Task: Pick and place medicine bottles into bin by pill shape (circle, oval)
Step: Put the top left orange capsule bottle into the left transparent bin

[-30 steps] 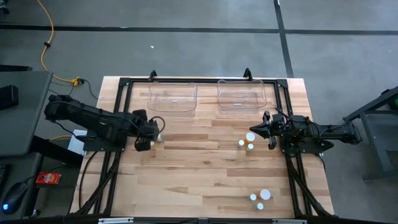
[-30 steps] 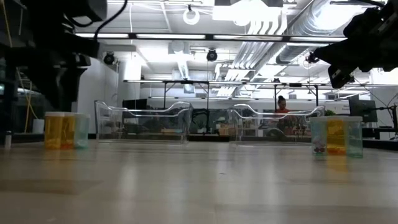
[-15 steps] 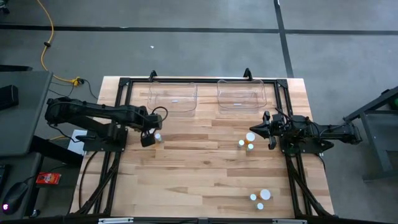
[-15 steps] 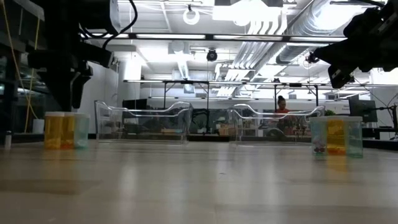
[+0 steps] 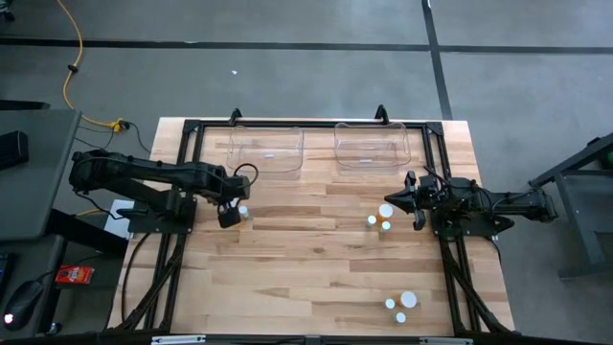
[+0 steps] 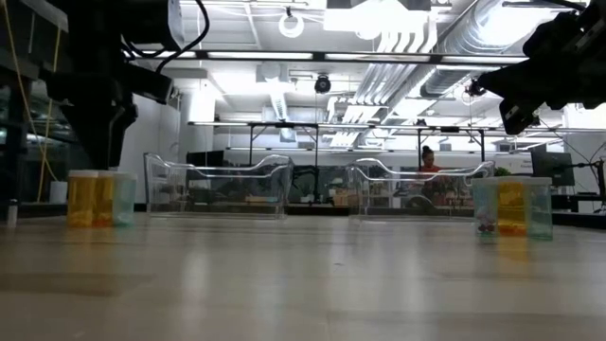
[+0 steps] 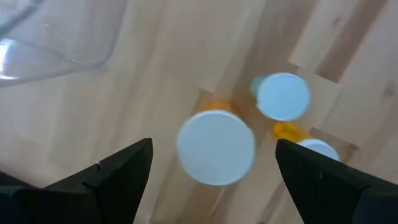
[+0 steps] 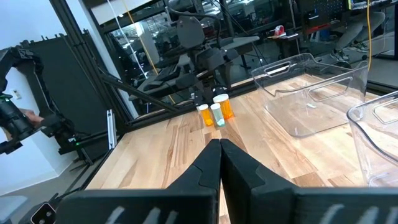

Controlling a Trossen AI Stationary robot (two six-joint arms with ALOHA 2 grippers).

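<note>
From above, the wooden table (image 5: 316, 278) holds two clear bins (image 5: 266, 150) at its far edge, side by side. The left gripper (image 5: 233, 214) hangs over a small bunch of medicine bottles (image 5: 243, 211) just in front of the left bin. The right gripper (image 5: 406, 198) waits on the right side, near three more bottles (image 5: 380, 218) in front of the right bin. Another three bottles (image 5: 403, 305) stand at the near right part of the table, well apart from both arms.

From table height, the left arm (image 6: 95, 104) comes down over the orange and pale bottles (image 6: 95, 197) on the left. They stand upright on the wood. The right arm (image 6: 549, 62) hangs high on the right, above some bottles (image 6: 511, 206) there. The two clear bins (image 6: 421, 189) sit behind them.

The left wrist camera looks straight down on the white caps. One big round cap (image 7: 216, 147) sits between the two dark fingers (image 7: 106, 180), which are spread wide apart and do not touch it. Two more caps (image 7: 283, 96) stand just beside it.

The right wrist camera shows its own fingers (image 8: 217, 171) pressed together, holding nothing. Far across the table, the left arm (image 8: 199, 59) stands over the three bottles (image 8: 215, 112).
</note>
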